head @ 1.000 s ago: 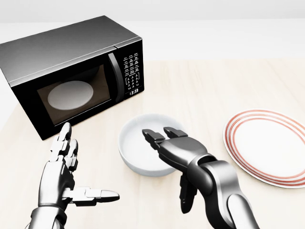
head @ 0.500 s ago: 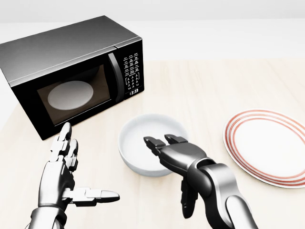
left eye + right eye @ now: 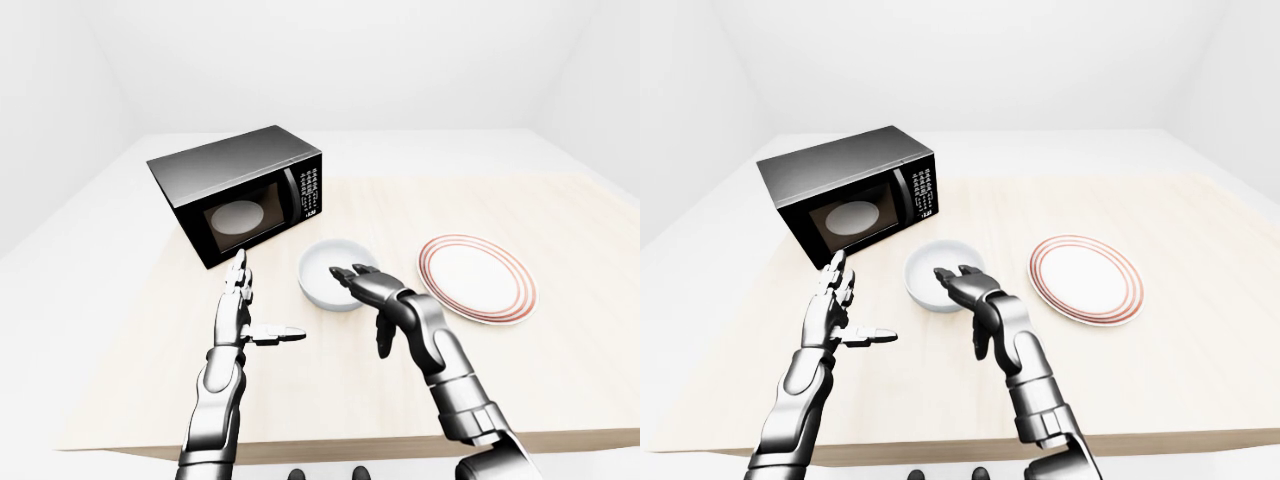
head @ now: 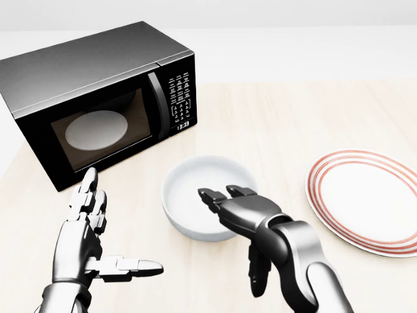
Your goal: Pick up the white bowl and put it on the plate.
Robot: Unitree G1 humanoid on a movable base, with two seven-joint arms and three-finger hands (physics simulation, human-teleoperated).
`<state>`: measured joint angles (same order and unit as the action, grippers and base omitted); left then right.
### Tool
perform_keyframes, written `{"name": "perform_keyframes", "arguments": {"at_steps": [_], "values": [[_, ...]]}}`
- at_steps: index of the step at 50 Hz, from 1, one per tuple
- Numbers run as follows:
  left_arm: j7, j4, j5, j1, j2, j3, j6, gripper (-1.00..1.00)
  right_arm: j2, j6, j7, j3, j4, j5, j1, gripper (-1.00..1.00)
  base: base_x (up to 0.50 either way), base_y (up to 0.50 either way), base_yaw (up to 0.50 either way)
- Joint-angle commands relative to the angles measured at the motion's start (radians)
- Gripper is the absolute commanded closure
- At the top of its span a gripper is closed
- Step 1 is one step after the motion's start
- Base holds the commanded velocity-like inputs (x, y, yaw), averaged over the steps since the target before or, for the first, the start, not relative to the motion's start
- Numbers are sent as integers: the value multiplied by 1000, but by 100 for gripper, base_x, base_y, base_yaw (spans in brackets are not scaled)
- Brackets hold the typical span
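Observation:
The white bowl [image 4: 195, 189] sits on the wooden table in the middle of the head view. The white plate with red rings [image 4: 368, 199] lies to its right. My right hand [image 4: 234, 228] is open over the bowl's near right rim, two fingers [image 4: 218, 194] reaching over the inside and the thumb hanging down outside below the rim. I cannot tell whether it touches the bowl. My left hand [image 4: 98, 231] is open and empty at the lower left, fingers up, thumb pointing right.
A black microwave [image 4: 98, 98] with its door shut stands at the upper left, a white turntable visible inside. The table's near edge shows at the bottom of the left-eye view [image 3: 330, 450]. Bare wood lies between bowl and plate.
My right hand has drawn back a little toward the bottom of the view, over the bowl's near rim. The bowl, plate and left hand have not moved.

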<state>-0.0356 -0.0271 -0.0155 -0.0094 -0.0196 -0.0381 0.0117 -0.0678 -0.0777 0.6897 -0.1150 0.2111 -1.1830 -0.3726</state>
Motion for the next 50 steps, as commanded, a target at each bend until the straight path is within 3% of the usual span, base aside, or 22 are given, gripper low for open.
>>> {"name": "perform_keyframes", "arguments": {"at_steps": [1, 12, 50], "values": [[-1, 9, 1, 4, 0, 2, -3, -100, 0, -3, -12, 0, 42, 0, -22, -100, 0, 0, 0], [-2, -3, 4, 1, 1, 2, 7, -100, -2, -10, -67, -3, 130, -2, -54, -100, 0, 0, 0], [0, 3, 0, -1, 0, 0, -4, -100, -1, -10, -109, -9, 214, -20, -74, -100, 0, 0, 0]]}}
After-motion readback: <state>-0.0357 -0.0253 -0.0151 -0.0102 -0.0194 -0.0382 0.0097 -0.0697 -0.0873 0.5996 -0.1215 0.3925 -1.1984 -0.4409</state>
